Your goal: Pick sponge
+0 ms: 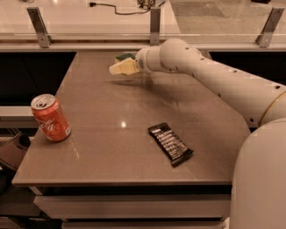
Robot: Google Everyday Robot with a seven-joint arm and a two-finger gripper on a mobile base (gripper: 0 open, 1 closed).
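From my feed, the arm [210, 74] reaches in from the right and across the far part of the worktop [111, 103]. That puts the pincer [121, 68] low over the back edge, pointing left. The sponge [124, 57] sits right behind it at that far edge, with only a bit of its green top showing past the pincer. I can't tell whether the two are touching. I also can't tell whether the pincer is released or clenched, and I see nothing lifted. I'd judge the pick is not yet made, and that the pincer is this low and close because it is lining up on the sponge.

The can [50, 117] stands upright near the left edge. The dark bar [170, 143] lies flat toward the front right. Both are well apart from the sponge, so I expect no trouble from them.

The worktop is a smooth grey-brown slab with a glint of ceiling light near its middle. Behind it runs a pale ledge with metal posts [38, 21] and a black cable [120, 9] lying on top. The gaps to either side are dark.
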